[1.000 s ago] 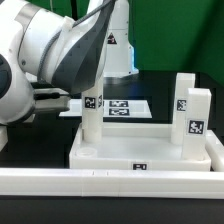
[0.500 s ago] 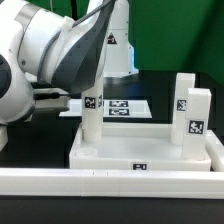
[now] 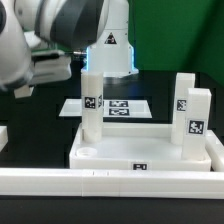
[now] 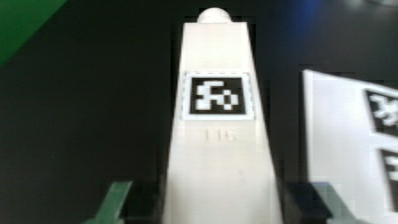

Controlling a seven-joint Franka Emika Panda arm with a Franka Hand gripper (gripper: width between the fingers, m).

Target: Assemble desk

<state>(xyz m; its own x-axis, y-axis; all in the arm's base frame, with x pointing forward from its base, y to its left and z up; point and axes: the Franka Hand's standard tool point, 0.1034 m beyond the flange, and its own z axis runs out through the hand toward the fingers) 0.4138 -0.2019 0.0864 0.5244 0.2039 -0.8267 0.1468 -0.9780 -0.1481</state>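
Exterior view shows the desk tabletop [image 3: 148, 150], a white tray with raised rim, lying on the dark worktop [image 3: 30, 115] just behind a long white rail [image 3: 110, 180] that runs along the near edge. Three white block legs stand upright in it. One leg [image 3: 92, 105] stands at the exterior view's left side of the tray, with a black-and-white tag on its front; a round socket [image 3: 88, 154] is open at the near corner beside it. Two more legs [image 3: 192, 115] stand close together at the exterior view's right side, each with a tag. Behind the tray the marker board [image 3: 118, 105] lies flat on the worktop. The robot arm [image 3: 50, 40] is in the upper left part of this view, above the left leg.

The wrist view looks along a tagged leg [image 4: 217, 130], and the two fingers [image 4: 326, 204] of the gripper [image 4: 217, 205] stand on both sides of it. They seem to sit against the leg, but I cannot tell if the gripper really clamps it or only stands around it.
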